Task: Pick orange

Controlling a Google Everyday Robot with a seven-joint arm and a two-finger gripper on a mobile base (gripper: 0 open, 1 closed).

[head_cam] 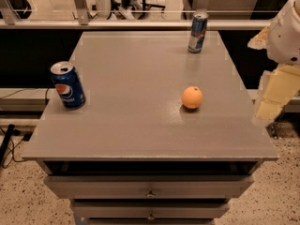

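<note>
The orange (192,97) is a small round fruit lying on the grey table top (136,125), right of the middle. My gripper (269,104) hangs at the right edge of the view, beyond the table's right edge, to the right of the orange and apart from it. Its cream-coloured end points down toward the table's right front corner. The white arm (287,29) rises above it and is cut off by the edge of the view.
A blue Pepsi can (68,85) stands at the table's left edge. A slim blue and silver can (198,32) stands at the far edge. Drawers (150,186) sit under the top. A rail and a dark gap lie behind the table.
</note>
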